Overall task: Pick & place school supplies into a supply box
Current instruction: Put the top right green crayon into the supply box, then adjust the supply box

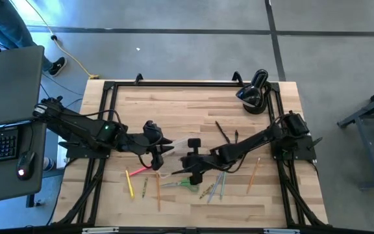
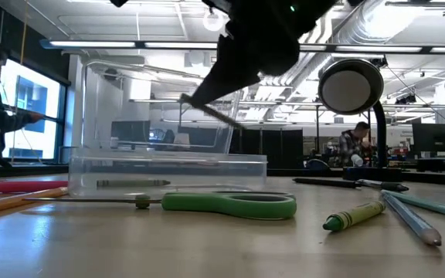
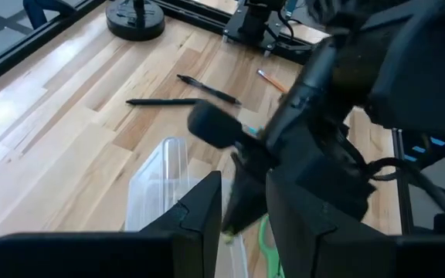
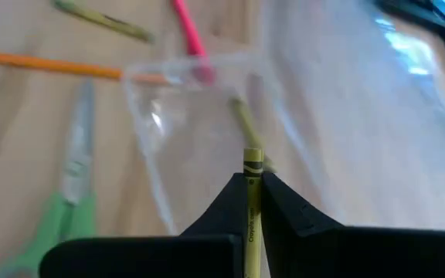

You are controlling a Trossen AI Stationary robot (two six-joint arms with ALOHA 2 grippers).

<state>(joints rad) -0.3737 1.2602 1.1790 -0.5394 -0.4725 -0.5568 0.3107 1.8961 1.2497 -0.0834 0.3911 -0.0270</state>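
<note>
Right now the right gripper [image 4: 252, 185] has its fingers clenched on a yellow-green crayon [image 4: 251, 202], whose tip pokes out over the open supply box [image 4: 207, 116]. That clear box sits mid-desk [image 1: 265, 201], with its lid raised in the low view. Beside it, the left gripper [image 3: 242, 205] hovers at the box's near end, fingers parted and holding nothing. Green-handled scissors [image 2: 222, 205] lie flat just in front of the box, another green crayon [image 2: 354, 215] to their side. A pink pencil [image 1: 136, 171] and an orange pencil [image 1: 253, 175] rest loose on the wood, their ends close together. A black lamp [image 1: 254, 93] stands at the far corner.
</note>
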